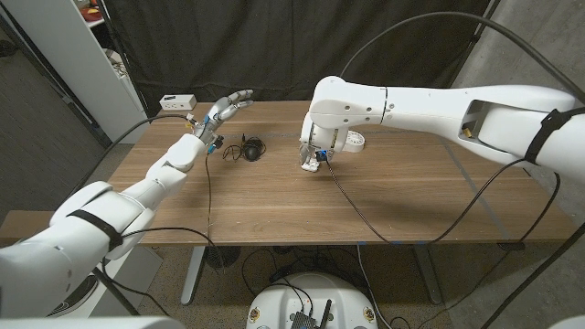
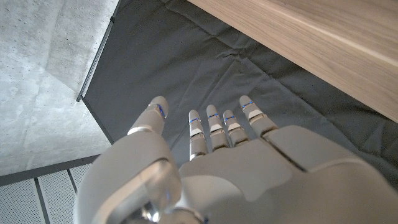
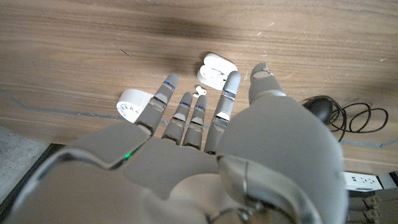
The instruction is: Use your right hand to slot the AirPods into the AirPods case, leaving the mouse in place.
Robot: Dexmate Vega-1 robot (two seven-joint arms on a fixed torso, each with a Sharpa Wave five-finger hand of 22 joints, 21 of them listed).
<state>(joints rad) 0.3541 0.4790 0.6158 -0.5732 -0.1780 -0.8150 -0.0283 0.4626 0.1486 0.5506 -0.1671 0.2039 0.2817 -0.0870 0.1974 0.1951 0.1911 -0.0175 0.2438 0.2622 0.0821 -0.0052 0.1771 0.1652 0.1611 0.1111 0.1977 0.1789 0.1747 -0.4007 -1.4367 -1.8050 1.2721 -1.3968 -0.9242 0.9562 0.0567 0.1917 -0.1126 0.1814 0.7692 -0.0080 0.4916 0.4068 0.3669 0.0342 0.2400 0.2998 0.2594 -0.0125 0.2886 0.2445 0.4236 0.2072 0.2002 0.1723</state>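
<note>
- AirPods case (image 3: 216,68) sits on the wooden table (image 1: 402,201), lid open. I can't tell from the right wrist view whether anything sits in its wells.
- One loose AirPod (image 3: 200,91) lies on the wood just beside the case, apart from it. I see only that one.
- My right hand (image 3: 205,118) hangs over this spot with fingers (image 3: 226,99) extended and spread, holding nothing. The fingertips are above the earbud, with no contact that I can confirm.
- In the right wrist view the earbud shows in the gap between two fingertips, and the case is just past the tips.
- White dial timer (image 3: 132,104) lies on the table near the outer fingertip, on the far side of the hand from the thumb.
- Black mouse (image 1: 252,146) with its coiled cable (image 1: 234,153) lies at about 9 o'clock from the right hand (image 1: 313,160) in the head view, well apart from it. In the right wrist view the mouse (image 3: 321,110) is beyond the thumb side.
- In the head view the case shows partly, just below the right hand.
- My left hand (image 1: 222,113) is raised near the table's far-left area, at roughly 10 o'clock from the mouse, fingers straight and apart, nothing in it. The left wrist view shows the same open spread (image 2: 224,162).
- White power strip (image 1: 177,102) sits at the table's far-left corner.
</note>
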